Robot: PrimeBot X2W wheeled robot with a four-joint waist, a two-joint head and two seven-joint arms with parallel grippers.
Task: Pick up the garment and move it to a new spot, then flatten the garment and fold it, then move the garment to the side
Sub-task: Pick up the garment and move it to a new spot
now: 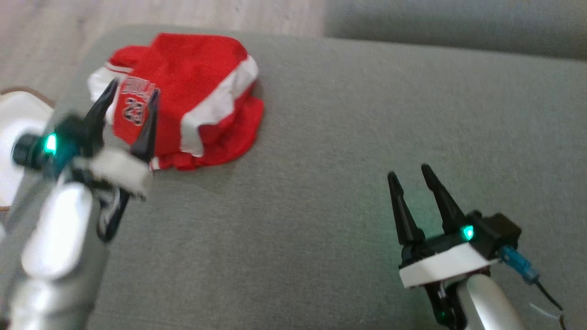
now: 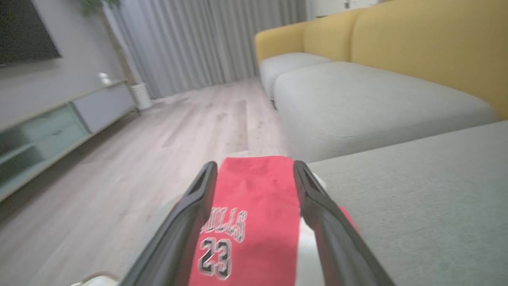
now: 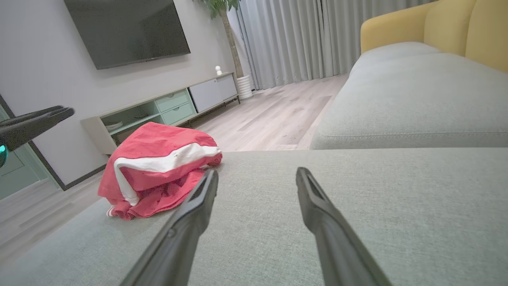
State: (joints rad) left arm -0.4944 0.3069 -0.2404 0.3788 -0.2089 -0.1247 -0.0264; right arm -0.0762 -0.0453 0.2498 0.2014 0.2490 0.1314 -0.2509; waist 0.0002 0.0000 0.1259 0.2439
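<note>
Garment [image 1: 183, 96] lies bunched upper left on grey cushion [image 1: 321, 183]; left gripper [image 1: 134, 88] by it and right gripper [image 1: 407, 171], lower right, gape empty.

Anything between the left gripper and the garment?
Nothing visible. The left gripper, open, is right at the red garment on the grey cushion; its wrist view has the garment's fabric between the fingers.

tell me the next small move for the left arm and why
Probably lower the left gripper onto the red garment and close: its jaws stand open over the number print, holding nothing, while the right gripper hangs open over bare cushion.
</note>
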